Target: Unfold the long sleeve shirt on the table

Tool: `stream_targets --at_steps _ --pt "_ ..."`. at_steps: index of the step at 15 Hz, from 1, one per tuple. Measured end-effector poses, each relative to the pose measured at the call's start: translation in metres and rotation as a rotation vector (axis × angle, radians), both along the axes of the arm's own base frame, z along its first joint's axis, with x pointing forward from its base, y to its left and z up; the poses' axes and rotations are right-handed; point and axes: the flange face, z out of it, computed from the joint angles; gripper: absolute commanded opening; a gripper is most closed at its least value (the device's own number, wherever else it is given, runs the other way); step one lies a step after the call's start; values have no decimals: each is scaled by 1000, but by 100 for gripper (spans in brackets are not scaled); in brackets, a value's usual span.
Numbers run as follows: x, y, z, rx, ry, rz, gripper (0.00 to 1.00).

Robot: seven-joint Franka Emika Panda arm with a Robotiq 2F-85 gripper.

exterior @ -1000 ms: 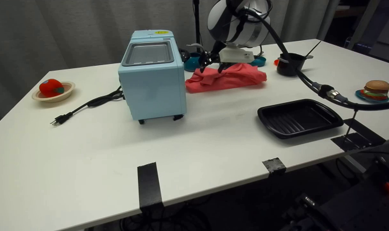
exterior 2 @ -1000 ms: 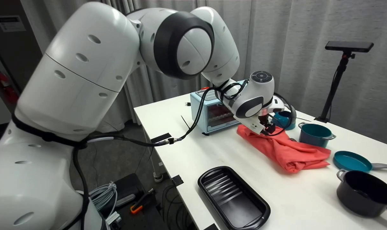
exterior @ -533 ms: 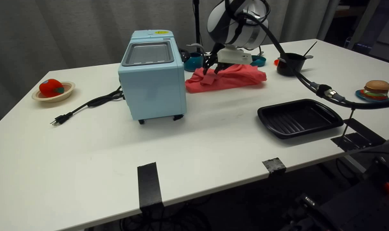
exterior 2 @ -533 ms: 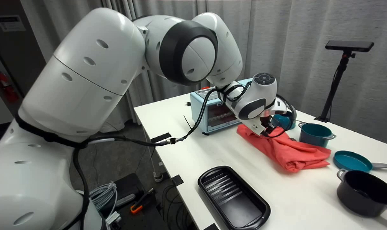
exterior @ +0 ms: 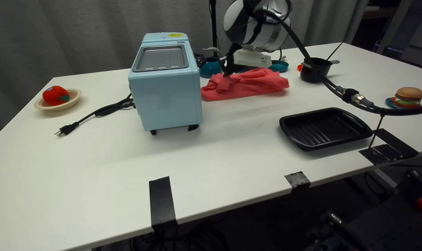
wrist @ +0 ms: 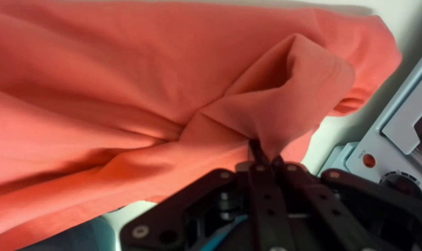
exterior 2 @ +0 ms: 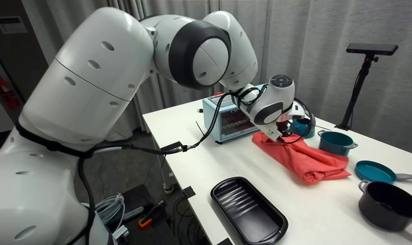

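The black gripper (wrist: 269,157) is pinching a fold of the coral-red shirt (wrist: 155,90), which is lying bunched on the white table (exterior: 102,167) beside a blue toaster oven (exterior: 169,97).

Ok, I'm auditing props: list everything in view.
table: 1, white, centre
shirt: 1, coral, bunched on table
toaster oven: 1, blue, beside shirt
cord: 1, black, on table
bowl: 1, beige, near table corner
rounded item: 1, red, in bowl
tray: 1, black, near table edge
vessels: 2, teal, beside shirt
skillet: 1, teal, near shirt
pot: 1, black, near skillet
obscured item: 1, red, by pot
burger: 1, brown bun, on plate
plate: 1, blue, under burger
tape: several, black, table edge
camera stand: 1, black, by table
curtains: count unclear, grey, background
extinguisher: 1, red, background
clutter: several, mixed, beside table
arm: 1, white, over table
end effector: 1, black, gripping shirt
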Motion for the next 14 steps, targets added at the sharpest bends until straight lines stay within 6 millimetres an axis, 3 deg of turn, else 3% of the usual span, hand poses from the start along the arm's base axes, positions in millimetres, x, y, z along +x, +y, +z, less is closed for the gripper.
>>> stream_targets --at_steps 7,10,14 --pt "-3 13 56 6 20 55 1" --pt "-23 13 85 1 78 83 1" --pt "-62 13 106 13 204 133 1"
